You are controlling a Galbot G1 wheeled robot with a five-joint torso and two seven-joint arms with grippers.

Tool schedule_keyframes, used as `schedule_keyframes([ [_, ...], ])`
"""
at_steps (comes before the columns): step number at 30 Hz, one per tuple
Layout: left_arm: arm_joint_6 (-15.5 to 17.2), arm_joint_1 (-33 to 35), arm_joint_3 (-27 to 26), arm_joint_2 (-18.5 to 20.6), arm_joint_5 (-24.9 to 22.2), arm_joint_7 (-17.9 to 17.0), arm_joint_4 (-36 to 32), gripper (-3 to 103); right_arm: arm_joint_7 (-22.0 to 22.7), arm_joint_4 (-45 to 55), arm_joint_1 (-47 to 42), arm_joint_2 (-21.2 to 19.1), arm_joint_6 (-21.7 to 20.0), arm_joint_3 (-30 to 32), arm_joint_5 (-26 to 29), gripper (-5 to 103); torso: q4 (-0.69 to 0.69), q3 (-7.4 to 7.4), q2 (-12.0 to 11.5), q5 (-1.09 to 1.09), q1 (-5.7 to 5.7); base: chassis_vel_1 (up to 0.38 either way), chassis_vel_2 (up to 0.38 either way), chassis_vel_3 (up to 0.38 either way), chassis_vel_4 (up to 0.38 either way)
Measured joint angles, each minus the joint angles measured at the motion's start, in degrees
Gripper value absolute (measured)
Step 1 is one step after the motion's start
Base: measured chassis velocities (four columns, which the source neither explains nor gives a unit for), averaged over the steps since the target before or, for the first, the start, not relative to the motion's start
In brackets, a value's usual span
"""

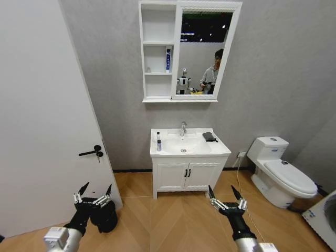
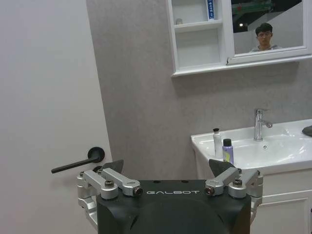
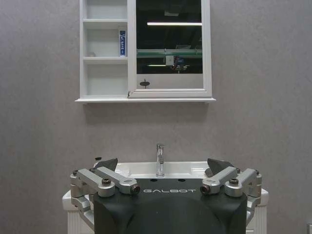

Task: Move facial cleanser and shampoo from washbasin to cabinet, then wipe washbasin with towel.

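Observation:
The white washbasin point(image 1: 197, 149) with its chrome tap point(image 1: 183, 128) stands on a low vanity at the far wall. Two small bottles stand at its left rim: a white one with a dark cap point(image 2: 217, 143) and a purple-tinted one point(image 2: 227, 151); I cannot tell which is the facial cleanser and which the shampoo. The dark towel point(image 1: 210, 136) lies on the basin's right rim. Above hangs the cabinet point(image 1: 158, 86), with a blue-and-white tube point(image 1: 168, 59) on its middle shelf. My left gripper point(image 1: 94, 192) and right gripper point(image 1: 224, 196) are open and empty, held level at about the basin's height, well short of the basin.
A white door with a black handle point(image 1: 93, 153) stands close on the left. The white toilet point(image 1: 281, 176) is to the right of the two-door vanity point(image 1: 186, 176). Wooden floor point(image 1: 173, 220) lies open between me and the vanity. A white object point(image 1: 325, 216) sits at the right edge.

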Motion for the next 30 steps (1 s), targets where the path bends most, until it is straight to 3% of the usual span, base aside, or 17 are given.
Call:
schedule_keyframes([
  [30,0.5,0.3,-0.2,-1.5,-0.2,-0.9,-1.2,98,0.8,1.4,-1.0,0.9,-2.1,0.3,-0.7,100,0.00,0.00,0.0,0.00,0.00,0.000,0.000,0.000,0.000],
])
